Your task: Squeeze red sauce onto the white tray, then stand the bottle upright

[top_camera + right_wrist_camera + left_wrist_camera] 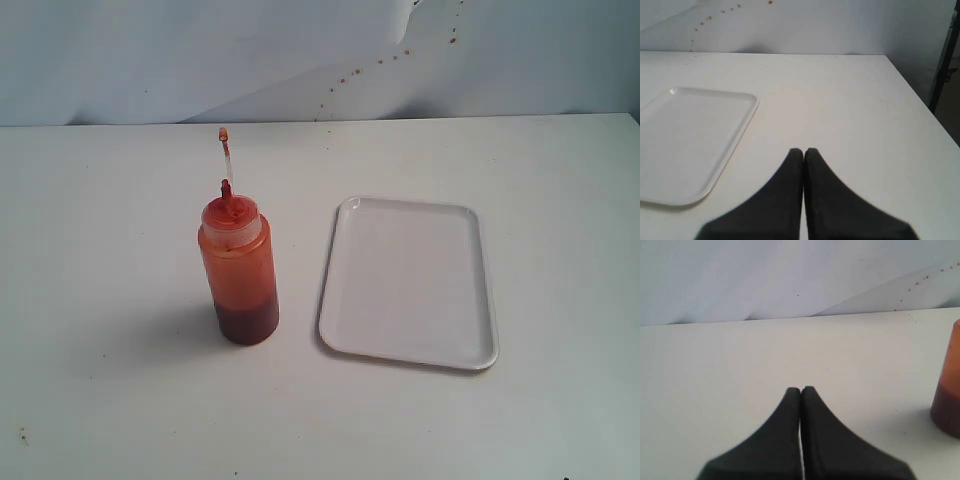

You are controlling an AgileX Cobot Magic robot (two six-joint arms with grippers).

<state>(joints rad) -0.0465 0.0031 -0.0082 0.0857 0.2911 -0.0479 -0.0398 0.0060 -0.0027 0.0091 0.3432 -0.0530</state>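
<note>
Left gripper point(801, 389) has its black fingers pressed tip to tip with nothing between them, and the right gripper point(803, 150) is pinched together just the same, well above the white table point(120, 400). The bottle point(238, 275) stands upright near the white tray point(410, 285), on its left and not touching. The red sauce point(246, 322) sits dark at the bottle's base.

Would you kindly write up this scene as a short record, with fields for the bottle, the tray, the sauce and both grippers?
bottle: upright on the table, left of the tray in the exterior view, not touching it
tray: flat on the table, no sauce on it
sauce: mostly inside the bottle, darkest at the bottom
left gripper: shut, holding nothing
right gripper: shut, holding nothing
task status: squeezing not yet begun
</note>
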